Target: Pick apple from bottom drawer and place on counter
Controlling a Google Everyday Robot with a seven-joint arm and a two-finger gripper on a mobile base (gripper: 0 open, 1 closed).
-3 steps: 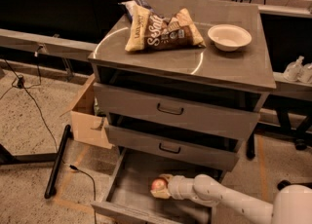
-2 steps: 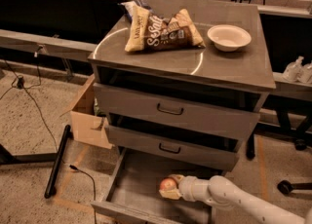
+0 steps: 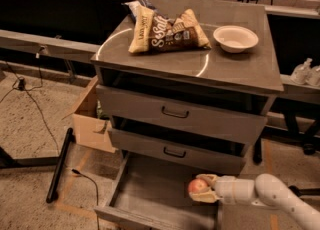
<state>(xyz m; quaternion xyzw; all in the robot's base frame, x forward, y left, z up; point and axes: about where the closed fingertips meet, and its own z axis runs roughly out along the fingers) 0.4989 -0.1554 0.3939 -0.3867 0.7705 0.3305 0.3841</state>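
The gripper [image 3: 199,188] is low on the right, over the open bottom drawer [image 3: 150,194], and its two pale fingers [image 3: 209,177] are clamped on the apple [image 3: 197,186], one above and one below. The apple sits right at the fingertips, well above the drawer's grey floor, with the white arm [image 3: 270,194] reaching in from the right. To my eye that's a light, firm fruit, but round and smooth-skinned, so it could roll out of a shallow pinch. The widest part is the place to squeeze, firmly yet without bruising it. Above are the two upper drawers [image 3: 180,115], both slightly open. Higher up, the counter [image 3: 235,69] holds the chip bags [image 3: 165,31] on the left and a white bowl [image 3: 235,38] on the right, with bare metal in front of them where the apple could land. A cardboard box [image 3: 92,124] sits on the floor to the left.
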